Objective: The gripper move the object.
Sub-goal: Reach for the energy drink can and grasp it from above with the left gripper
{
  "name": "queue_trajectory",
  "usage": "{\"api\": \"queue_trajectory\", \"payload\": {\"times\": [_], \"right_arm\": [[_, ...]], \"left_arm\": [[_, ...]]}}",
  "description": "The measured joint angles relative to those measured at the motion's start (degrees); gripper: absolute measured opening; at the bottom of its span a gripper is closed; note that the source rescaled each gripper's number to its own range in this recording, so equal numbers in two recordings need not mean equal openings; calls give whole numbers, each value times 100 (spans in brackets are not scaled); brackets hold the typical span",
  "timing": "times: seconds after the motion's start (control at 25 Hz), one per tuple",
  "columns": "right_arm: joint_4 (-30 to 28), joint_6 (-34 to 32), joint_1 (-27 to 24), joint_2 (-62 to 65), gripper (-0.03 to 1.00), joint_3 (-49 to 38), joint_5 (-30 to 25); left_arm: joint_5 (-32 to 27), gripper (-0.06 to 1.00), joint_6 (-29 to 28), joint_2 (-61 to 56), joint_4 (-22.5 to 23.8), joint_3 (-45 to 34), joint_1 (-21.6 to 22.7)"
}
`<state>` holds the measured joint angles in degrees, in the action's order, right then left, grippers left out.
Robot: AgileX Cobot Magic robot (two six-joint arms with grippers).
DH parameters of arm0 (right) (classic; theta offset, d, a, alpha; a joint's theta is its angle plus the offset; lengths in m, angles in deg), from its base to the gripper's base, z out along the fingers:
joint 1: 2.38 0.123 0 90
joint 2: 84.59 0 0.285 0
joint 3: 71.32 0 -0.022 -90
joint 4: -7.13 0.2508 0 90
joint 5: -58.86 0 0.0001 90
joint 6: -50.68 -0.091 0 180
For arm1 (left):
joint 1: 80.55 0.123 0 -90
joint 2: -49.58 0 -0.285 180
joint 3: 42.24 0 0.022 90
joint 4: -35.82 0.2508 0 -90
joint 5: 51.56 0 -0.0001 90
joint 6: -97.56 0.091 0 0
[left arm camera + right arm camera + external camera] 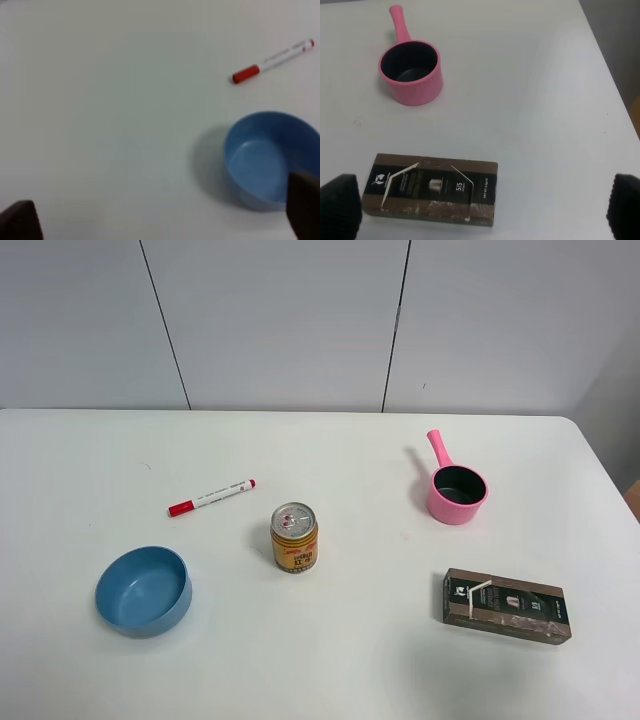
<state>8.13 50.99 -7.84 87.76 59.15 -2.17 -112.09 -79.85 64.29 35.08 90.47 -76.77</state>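
The yellow-gold can [294, 538] with red markings and a silver pull-tab top stands upright near the middle of the white table [330, 660]. It shows only in the exterior high view. Neither arm shows in that view. In the left wrist view my left gripper [162, 215] is open and empty, with its black fingertips [20, 222] far apart above the table next to the blue bowl. In the right wrist view my right gripper [482, 207] is open and empty, with its fingertips [340, 205] spread on either side of the brown carton.
A red-capped white marker [211, 497] lies left of the can. A blue bowl [144, 591] sits at the front left. A pink saucepan [456, 491] stands to the right, with a brown carton in front of it. The table's right edge [610, 490] is near.
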Motion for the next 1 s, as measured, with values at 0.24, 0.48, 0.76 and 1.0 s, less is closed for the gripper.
{"api": "queue_trajectory", "payload": {"times": [0.24,0.48,0.76,1.0], "right_arm": [[0,0,0,0,100,0,0],[0,0,0,0,100,0,0],[0,0,0,0,100,0,0],[0,0,0,0,100,0,0]], "left_arm": [[69,100,46,1330,-343,783,0],[141,100,570,2501,-557,1551,0],[151,100,954,3615,-711,2101,-12],[157,100,1296,4501,-741,2587,-238]]}}
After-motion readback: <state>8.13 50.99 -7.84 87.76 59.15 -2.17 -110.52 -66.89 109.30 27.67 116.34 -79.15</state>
